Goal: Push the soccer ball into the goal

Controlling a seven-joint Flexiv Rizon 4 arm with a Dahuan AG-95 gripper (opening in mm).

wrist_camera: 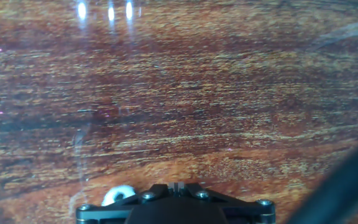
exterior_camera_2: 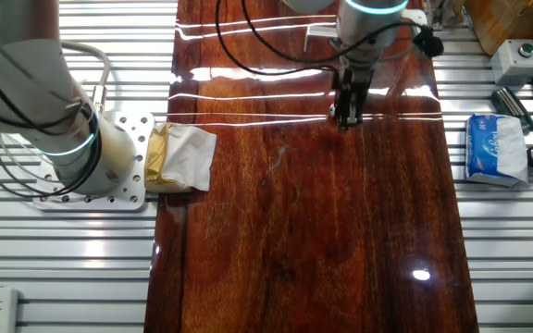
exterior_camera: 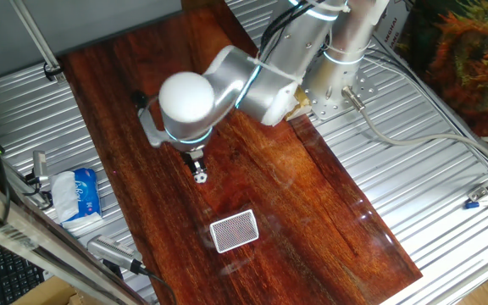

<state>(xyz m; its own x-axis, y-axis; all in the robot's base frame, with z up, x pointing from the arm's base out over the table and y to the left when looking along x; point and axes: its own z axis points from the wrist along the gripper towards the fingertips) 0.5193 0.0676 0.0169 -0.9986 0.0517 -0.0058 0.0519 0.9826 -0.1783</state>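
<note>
My jaws (exterior_camera: 199, 174) hang just above the dark wooden table (exterior_camera: 312, 203), pointing down at it; they look pressed close together in both fixed views, though the tips are too small for me to be sure, so I cannot tell for certain. In the hand view only the dark base of my hand fills the bottom edge, with a small white rounded thing (wrist_camera: 118, 195) peeking out at about 10 o'clock from it (it may be the soccer ball, but too little shows to say). A small white-and-dark speck sits right at my tips in one fixed view, and I cannot separate it from the fingers there.

One goal (exterior_camera: 235, 230), white-framed with grey mesh, lies on the table at about 5 o'clock from my jaws in that fixed view, near but clearly apart from them. It does not show in the other fixed view.

Outward from there: one blue-and-white tissue packet (exterior_camera: 78, 196) rests on the ribbed metal surface beside the table, at about 9 o'clock from the goal. One folded white and yellow cloth (exterior_camera_2: 179, 157) lies at the table's edge beside my arm's base plate (exterior_camera_2: 118, 153). One arm, one pair of jaws.
</note>
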